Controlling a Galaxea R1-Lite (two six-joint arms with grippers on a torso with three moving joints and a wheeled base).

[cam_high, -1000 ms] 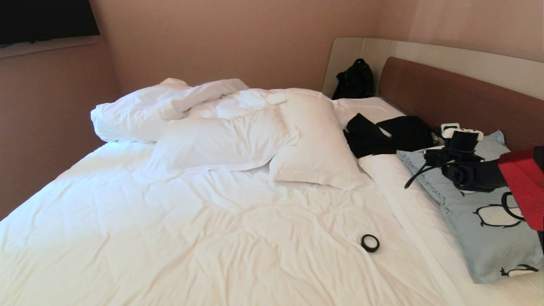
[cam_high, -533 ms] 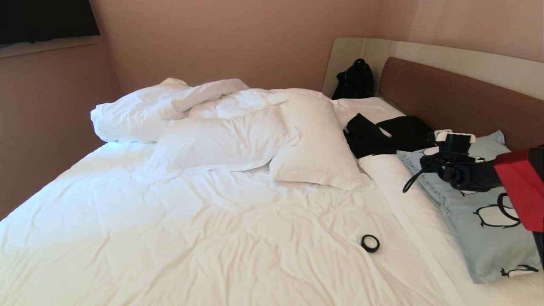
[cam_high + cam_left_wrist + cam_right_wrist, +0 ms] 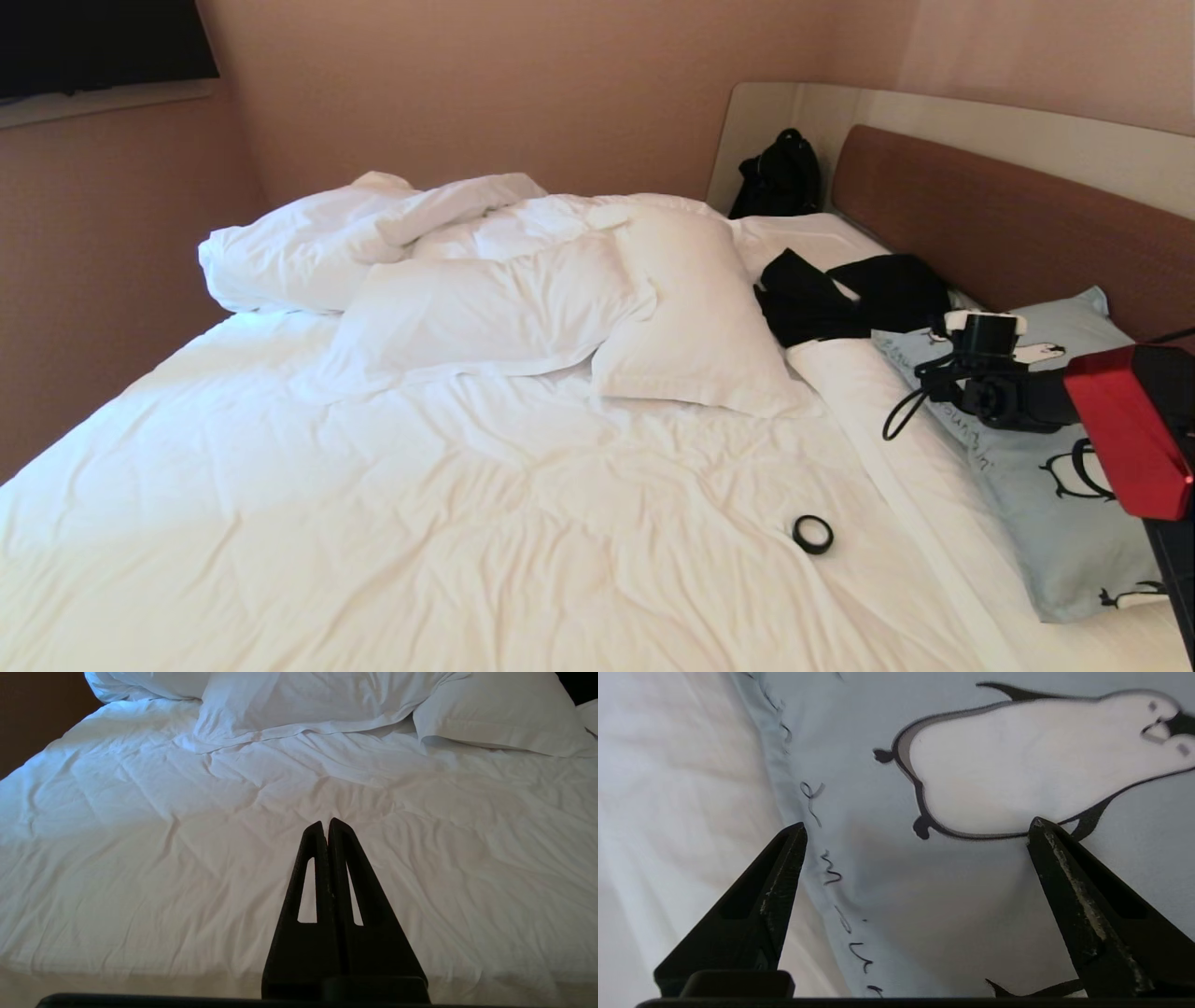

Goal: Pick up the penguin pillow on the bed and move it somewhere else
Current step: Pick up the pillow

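Large bed [image 3: 467, 523] with white sheets, rumpled, filling a corner of a room with pinkish-tan walls [image 3: 485, 84]; brown headboard [image 3: 1008, 224] in a cream surround along the right. A dark screen [image 3: 93, 42] sits on the left wall, cut by the frame edge. Count on the bed: one bunched white duvet [image 3: 308, 243] at the far side, two plain white pillows [image 3: 485, 308] [image 3: 695, 317] in front of it, one penguin pillow [image 3: 1046, 485], one heap of black clothing [image 3: 840, 294], one small black ring [image 3: 813, 534] lying alone on the sheet. One black bag [image 3: 780, 177] stands in the far corner beyond the mattress. The penguin pillow, pale blue, lies flat along the bed's right edge, just below the headboard, near the black clothing. Right gripper [image 3: 915, 826] hangs close over the pillow's lettered edge, fingers [image 3: 784, 868] spread wide, gripping nothing; whether the tips touch the cloth cannot be told. Head view shows only the back of that arm [image 3: 1008, 392] and its red housing; the right wrist view alone shows the fingers and one printed penguin up close. Left gripper [image 3: 328, 823], seen only in its own wrist view, hangs over the bare sheet with fingers pressed together.
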